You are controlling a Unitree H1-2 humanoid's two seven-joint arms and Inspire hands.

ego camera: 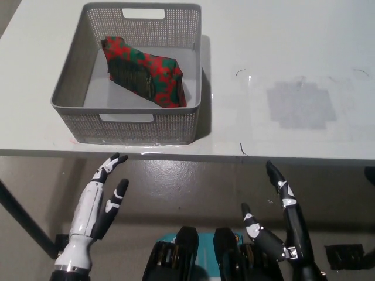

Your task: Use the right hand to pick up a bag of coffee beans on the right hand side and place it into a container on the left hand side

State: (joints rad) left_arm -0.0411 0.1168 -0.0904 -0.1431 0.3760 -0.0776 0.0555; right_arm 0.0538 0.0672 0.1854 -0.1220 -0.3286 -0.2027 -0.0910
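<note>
Apparently done: the coffee bag [144, 72] lies in the basket [70, 96] at eleven o'clock; right hand [286, 231] and left hand [96, 213] hang low, fingers spread, empty.

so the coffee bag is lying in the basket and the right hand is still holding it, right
No. The coffee bag does lie in the basket, but the right hand holds nothing: the head view shows it open, below the table edge.
</note>
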